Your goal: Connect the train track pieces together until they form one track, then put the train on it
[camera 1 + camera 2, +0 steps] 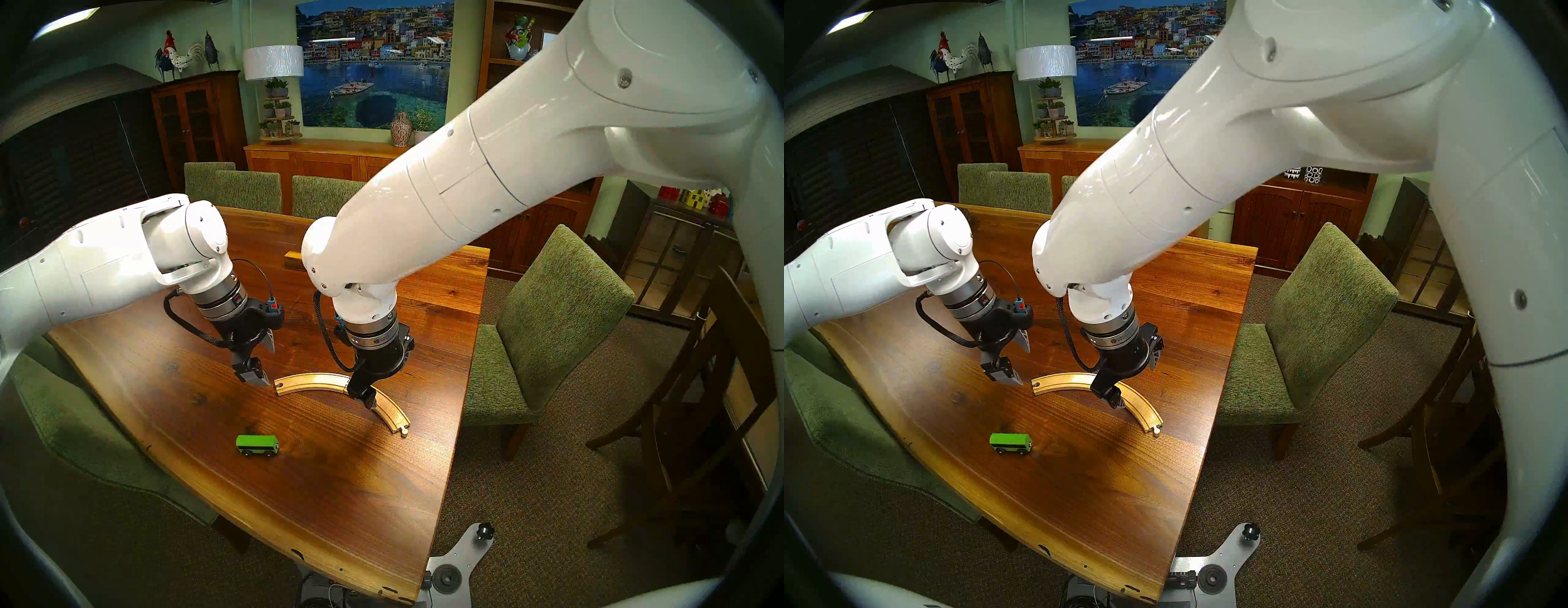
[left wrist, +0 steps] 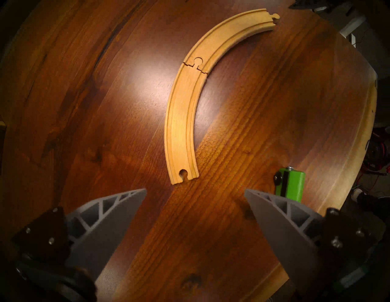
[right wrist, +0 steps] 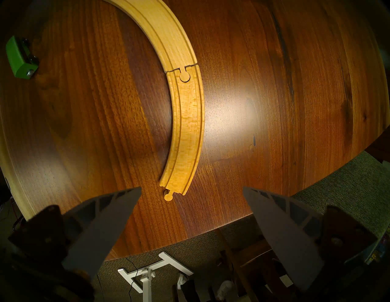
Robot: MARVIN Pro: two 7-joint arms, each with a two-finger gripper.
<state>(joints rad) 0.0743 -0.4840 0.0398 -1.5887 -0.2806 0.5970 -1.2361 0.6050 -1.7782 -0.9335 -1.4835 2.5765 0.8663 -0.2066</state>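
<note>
The two train track pieces lie joined as one pale-wood track [image 1: 314, 380] [image 1: 1064, 380] in an arc on the table; the peg sits in the socket at the joint [image 2: 196, 65] [image 3: 183, 73]. The green train [image 1: 256, 445] [image 1: 1010, 443] [image 2: 292, 185] [image 3: 18, 58] stands on the table nearer the front edge, apart from the track. My left gripper [image 1: 265, 363] [image 2: 195, 190] hovers open and empty just left of the track's socket end. Above the right-hand piece, near its peg end, my right gripper [image 1: 388, 378] [image 3: 192, 187] hangs open, holding nothing.
A small wooden block [image 1: 295, 259] lies at the back of the table [image 1: 169, 403], partly behind my right arm. Green chairs [image 1: 547, 322] stand along the right, left and far sides. The table's right edge runs close to the track's peg end.
</note>
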